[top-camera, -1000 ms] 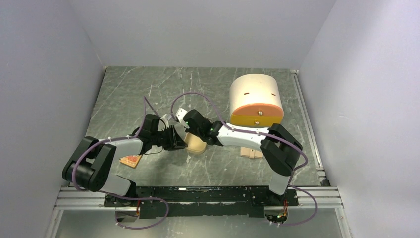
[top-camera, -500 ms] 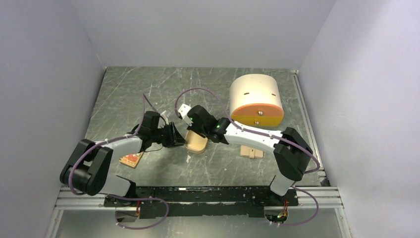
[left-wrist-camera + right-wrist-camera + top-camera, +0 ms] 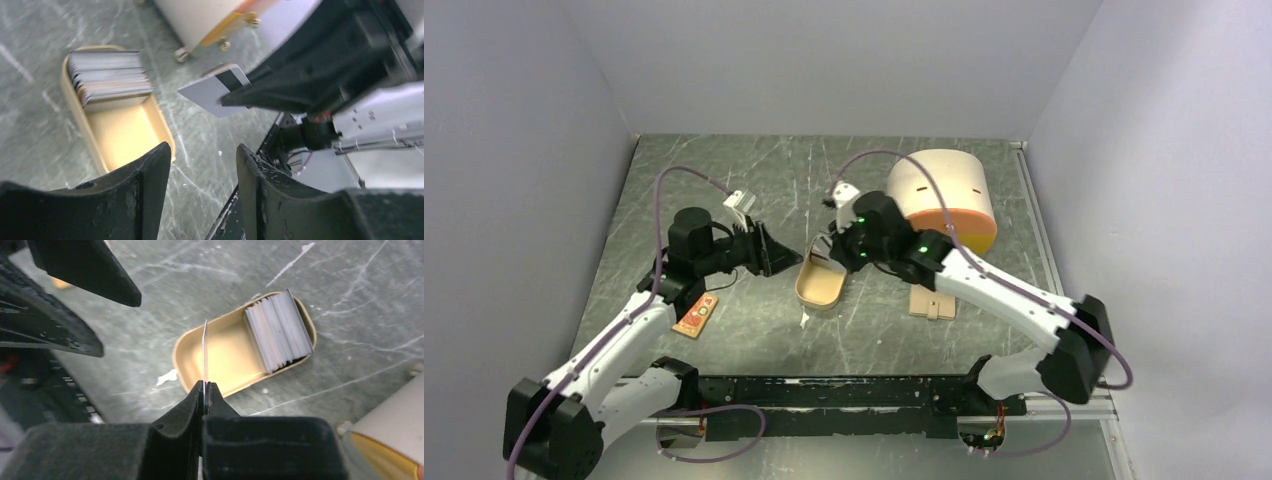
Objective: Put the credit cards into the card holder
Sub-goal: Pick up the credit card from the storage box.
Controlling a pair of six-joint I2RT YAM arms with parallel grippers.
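My right gripper (image 3: 204, 385) is shut on a whitish-grey credit card (image 3: 204, 352) with a dark stripe (image 3: 212, 90), held on edge above the oval tan tin tray (image 3: 220, 360). In the top view this gripper (image 3: 834, 250) hangs over the tray's far end (image 3: 821, 290). A stack of grey-white cards (image 3: 278, 330) stands in the tray. My left gripper (image 3: 202, 150) is open and empty, just left of the tray (image 3: 784, 263). The beige card holder (image 3: 931, 304) lies on the table right of the tray, partly under my right arm. I cannot pick out a light blue card.
The large cream box with an orange front (image 3: 939, 195) stands at the back right, close behind my right wrist. An orange-red dotted piece (image 3: 695, 315) lies on the table at the left, beside my left forearm. Walls enclose the table on three sides.
Both grippers have lifted off the tray, mostly straight up. The tray now shows uncovered between them.
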